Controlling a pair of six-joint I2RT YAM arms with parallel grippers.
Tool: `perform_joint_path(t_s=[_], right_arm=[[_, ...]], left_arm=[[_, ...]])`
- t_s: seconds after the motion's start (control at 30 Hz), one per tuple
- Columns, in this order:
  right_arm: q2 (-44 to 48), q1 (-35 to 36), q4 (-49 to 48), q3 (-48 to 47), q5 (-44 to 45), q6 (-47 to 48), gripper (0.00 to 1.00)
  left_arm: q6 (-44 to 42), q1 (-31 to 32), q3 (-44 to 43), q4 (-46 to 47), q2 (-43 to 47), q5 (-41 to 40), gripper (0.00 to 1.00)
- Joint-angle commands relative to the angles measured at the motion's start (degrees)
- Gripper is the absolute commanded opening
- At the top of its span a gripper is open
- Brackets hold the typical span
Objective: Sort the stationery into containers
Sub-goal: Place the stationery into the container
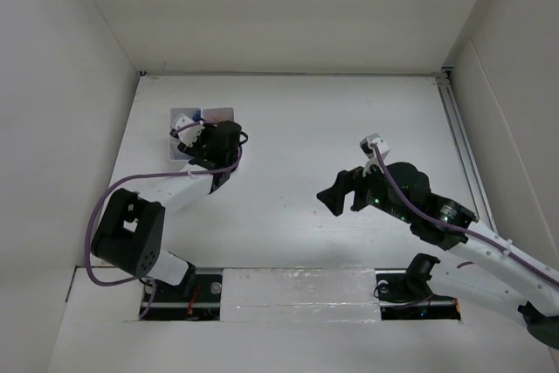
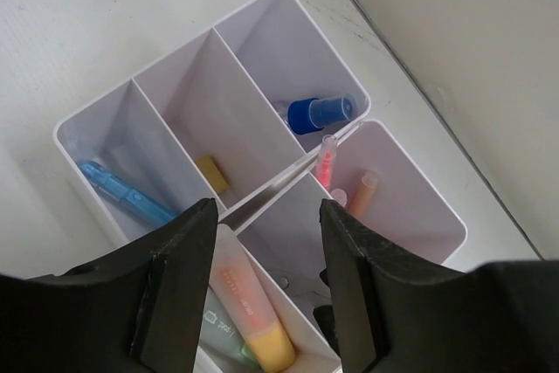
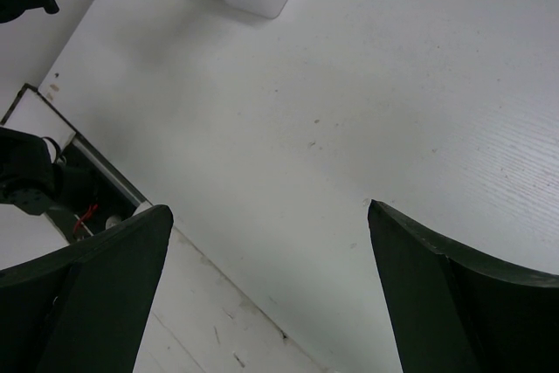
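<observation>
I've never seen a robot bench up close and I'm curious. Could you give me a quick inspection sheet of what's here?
Surface: white table, a few faint specks.
Job's things: organizer holds blue marker, yellow eraser, blue-capped bottle, pink pens, orange marker, green marker.
Clutter: nothing seen.
Grippers: left gripper open, empty, above the organizer; right gripper open, empty, over the table.
Cables: purple cables run back from each gripper.
Surroundings: white walls on three sides.

White table — white walls
</observation>
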State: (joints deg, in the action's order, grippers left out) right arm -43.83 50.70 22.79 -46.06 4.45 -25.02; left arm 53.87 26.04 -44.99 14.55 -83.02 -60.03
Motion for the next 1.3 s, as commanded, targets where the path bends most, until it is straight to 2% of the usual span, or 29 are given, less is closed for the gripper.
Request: perform_joint_path(t_s=[0.0, 0.17, 0.3, 0.33, 0.4, 0.43, 0.5, 0.53, 0.63, 0.77, 0.87, 1.0, 1.13, 1.17, 1.27], right_arm=[[0.42, 0.37, -0.37, -2.36, -0.58, 0.93, 1.00], [0.42, 0.37, -0.37, -2.36, -1.11, 0.93, 1.00], [0.42, 0.37, -0.37, -3.42, -0.40, 0.93, 1.00], [0.42, 0.37, -0.37, -3.42, 0.20, 0.93, 1.00], [0.42, 0.89, -0.37, -4.82, 0.74, 0.93, 1.00], [0.42, 0.89, -0.37, -4.83, 0.74, 0.93, 1.00], [0.42, 0.89, -0.37, -6.31, 1.96, 0.93, 1.00], [0.42, 0.89, 0.15, -6.84, 1.97, 0.93, 1.00], [1.03, 0.89, 1.90, -8.95, 4.42, 0.32, 1.00], [3.57, 1.42, 6.73, -13.25, 10.74, -0.91, 1.00], [4.81, 1.42, 12.62, -18.00, 18.91, -2.31, 1.00], [6.04, 1.42, 21.14, -23.54, 26.21, -4.24, 1.00], [9.80, 1.42, 27.83, -27.14, 29.82, -4.86, 1.00], [10.86, 1.42, 29.49, -27.93, 31.13, -4.87, 1.00], [15.26, 1.42, 31.70, -28.47, 32.47, -5.48, 1.00]], left_arm=[[1.42, 0.15, -2.47, -1.63, 1.54, -0.27, 0.47], [-1.39, 0.15, -0.63, -1.63, 10.50, 3.07, 0.57], [-4.91, 0.15, -2.37, -3.81, 19.45, 5.27, 0.79], [-4.91, 0.15, -3.60, -8.26, 20.44, 5.27, 0.93], [-2.38, 0.15, -8.25, -15.21, 22.02, 5.80, 0.99], [-0.36, 0.15, -9.84, -22.82, 23.59, 5.80, 0.99], [3.33, 0.15, -13.08, -30.67, 27.27, 8.43, 0.99], [3.35, 0.15, -13.10, -30.72, 27.30, 9.57, 0.99], [1.25, 0.15, -13.63, -33.96, 34.58, 14.84, 0.99], [-4.45, 0.15, -18.45, -40.89, 41.35, 18.98, 0.99], [-9.64, 0.15, -22.67, -46.52, 43.20, 22.40, 0.99], [-19.57, 0.15, -21.81, -48.91, 49.34, 27.85, 0.99], [-21.00, 0.15, -14.09, -49.96, 62.85, 23.22, 0.99], [-19.34, 0.15, -12.59, -50.66, 64.72, 19.98, 0.99], [-18.36, 0.15, -9.94, -51.72, 70.00, 18.19, 0.99]])
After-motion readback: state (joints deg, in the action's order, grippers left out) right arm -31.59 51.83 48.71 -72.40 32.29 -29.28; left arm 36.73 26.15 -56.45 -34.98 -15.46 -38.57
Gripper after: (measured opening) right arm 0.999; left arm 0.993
